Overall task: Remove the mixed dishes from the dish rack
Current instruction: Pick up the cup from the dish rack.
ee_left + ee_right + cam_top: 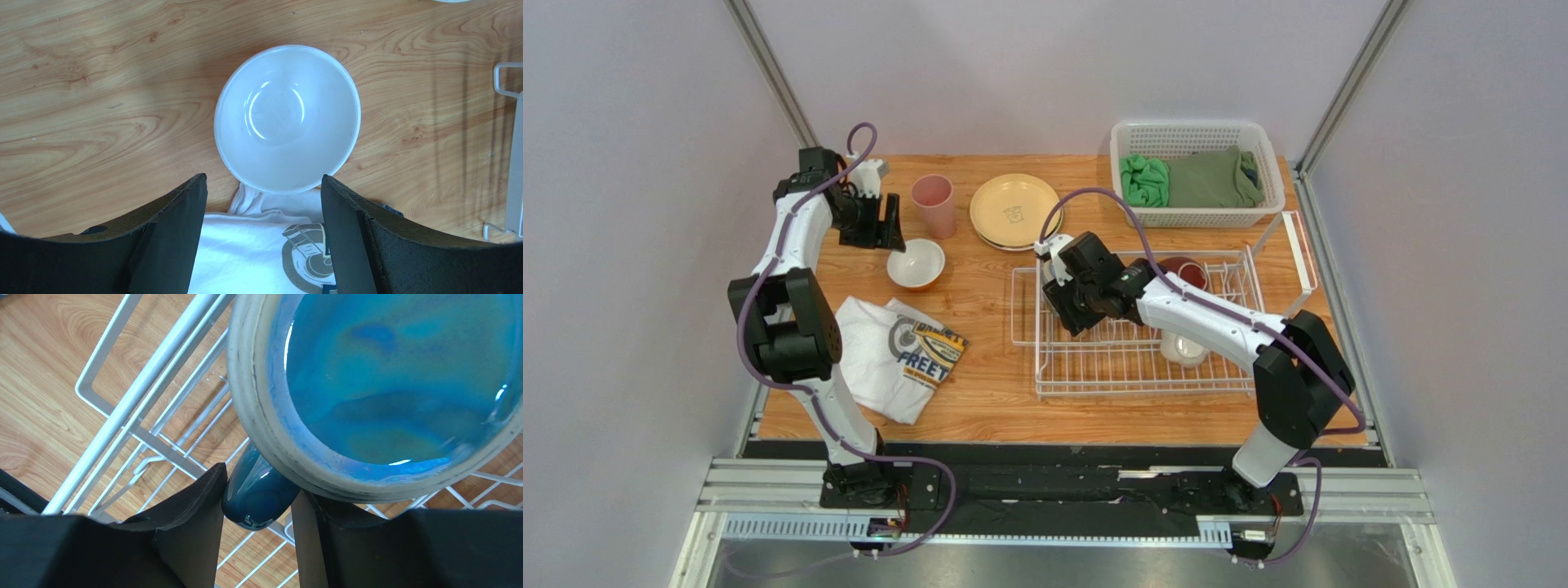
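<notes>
In the right wrist view my right gripper (259, 487) is closing around the dark blue handle (255, 499) of the light-blue mug (393, 373), just above the white wire dish rack (153, 373). In the top view that gripper (1075, 298) sits over the rack's (1136, 390) left part and hides the mug. A dark red bowl (1183, 272) stands in the rack's far side. My left gripper (886, 227) is open and empty above the small white bowl (916, 263), which also shows in the left wrist view (287, 116) just beyond its fingers (184, 208). A pink cup (933, 205) and tan plates (1014, 211) stand on the table.
A printed white T-shirt (897, 349) lies at front left, touching the white bowl. A white perforated basket (1192, 132) with green cloths (1198, 178) stands at back right. A pale round item (1185, 350) sits in the rack under my right arm.
</notes>
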Robot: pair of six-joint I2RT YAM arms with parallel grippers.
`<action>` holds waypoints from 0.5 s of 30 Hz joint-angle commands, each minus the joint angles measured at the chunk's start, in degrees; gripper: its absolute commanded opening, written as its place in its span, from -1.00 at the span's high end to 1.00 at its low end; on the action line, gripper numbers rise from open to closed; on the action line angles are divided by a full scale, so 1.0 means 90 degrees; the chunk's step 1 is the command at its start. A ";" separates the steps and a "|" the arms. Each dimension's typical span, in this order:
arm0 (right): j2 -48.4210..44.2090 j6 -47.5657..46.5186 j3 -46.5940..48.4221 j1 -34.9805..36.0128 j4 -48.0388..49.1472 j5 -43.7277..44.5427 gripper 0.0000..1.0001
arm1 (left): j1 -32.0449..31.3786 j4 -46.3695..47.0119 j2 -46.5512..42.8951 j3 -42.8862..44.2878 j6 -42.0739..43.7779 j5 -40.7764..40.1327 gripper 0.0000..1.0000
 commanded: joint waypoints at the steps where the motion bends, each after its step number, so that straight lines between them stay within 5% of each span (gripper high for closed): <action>1: -0.0146 -0.0105 -0.0123 0.0015 0.0375 0.0416 0.17 | 0.0054 0.0126 -0.0390 -0.0047 0.0041 0.0169 -0.53; 15: -0.0458 -0.0427 -0.0260 0.0005 0.0414 0.0758 0.18 | 0.0044 0.0136 -0.0439 -0.0115 0.0090 0.0277 -0.53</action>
